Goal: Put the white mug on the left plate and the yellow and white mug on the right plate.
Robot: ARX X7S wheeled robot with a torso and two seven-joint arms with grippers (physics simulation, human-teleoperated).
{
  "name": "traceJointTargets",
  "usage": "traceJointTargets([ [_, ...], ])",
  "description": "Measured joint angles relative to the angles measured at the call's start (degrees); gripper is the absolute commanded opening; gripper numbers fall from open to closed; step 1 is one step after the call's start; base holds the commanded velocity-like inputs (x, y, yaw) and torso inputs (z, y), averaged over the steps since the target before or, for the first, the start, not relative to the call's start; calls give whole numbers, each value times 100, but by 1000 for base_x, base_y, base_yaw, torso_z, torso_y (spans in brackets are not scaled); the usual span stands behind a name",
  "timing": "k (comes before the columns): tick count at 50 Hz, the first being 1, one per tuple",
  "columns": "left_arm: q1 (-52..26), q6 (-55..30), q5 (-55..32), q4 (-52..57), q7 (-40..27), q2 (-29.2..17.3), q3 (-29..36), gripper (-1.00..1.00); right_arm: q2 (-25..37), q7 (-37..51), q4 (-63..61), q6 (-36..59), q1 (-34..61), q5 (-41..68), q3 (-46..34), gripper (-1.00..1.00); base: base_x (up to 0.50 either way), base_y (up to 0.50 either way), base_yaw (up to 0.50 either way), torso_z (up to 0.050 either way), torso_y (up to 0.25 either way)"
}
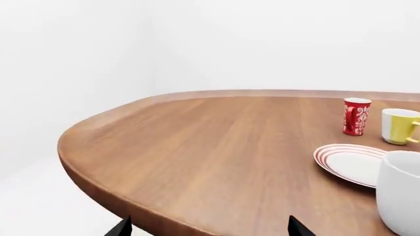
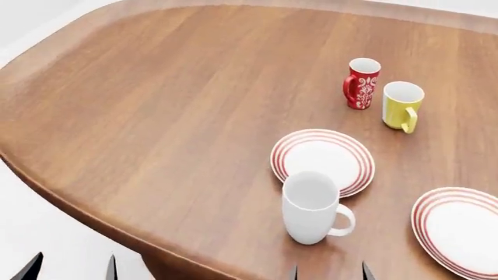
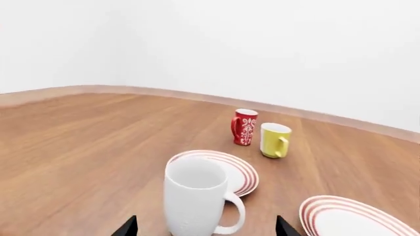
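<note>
The white mug (image 2: 311,207) stands upright on the table, just in front of the left plate (image 2: 354,151), with its handle toward the right plate (image 2: 459,230). The yellow and white mug (image 2: 402,105) stands farther back, beside a red patterned mug (image 2: 362,83). My right gripper (image 2: 329,273) is open and empty, just short of the white mug (image 3: 195,196), which sits ahead between its fingertips in the right wrist view (image 3: 206,227). My left gripper (image 2: 72,271) is open and empty off the table's near edge. Its wrist view (image 1: 208,228) shows the white mug (image 1: 400,189) at the frame edge.
The wooden table (image 2: 155,105) has a rounded near-left edge (image 1: 98,172) with white floor beyond it. The red patterned mug (image 3: 245,126) stands close to the yellow and white mug (image 3: 274,140). The left plate (image 3: 239,169) and the right plate (image 3: 354,216) lie apart.
</note>
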Motion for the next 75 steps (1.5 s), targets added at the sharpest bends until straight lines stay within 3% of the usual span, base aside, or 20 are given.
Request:
traceJointTargets([
  [13, -683, -2077, -413, 1532, -43, -214, -28, 100, 249, 9, -1039, 1319, 280, 563, 389, 100, 11, -517, 0, 0, 0],
  [26, -1072, -2781, -747, 1999, -5, -360, -217, 100, 480, -89, -1166, 1813, 672, 817, 553, 100, 0, -306, 0, 0, 0],
  [39, -1634, -3112, -1079, 1971, 80, -535, -556, 100, 635, -134, -1373, 2573, 1378, 1087, 627, 100, 85, -256, 0, 0, 0],
  [55, -1996, -3060, -1067, 1588, -64, -558, -686, 100, 707, -92, -1114, 2575, 1628, 962, 462, 100, 269, 380, 0, 0, 0],
  [75, -2090, -3041, -1142, 1494, -70, -610, -646, 100, 709, 38, -1066, 2527, 1708, 1010, 534, 100, 192, -83, 0, 0, 0],
])
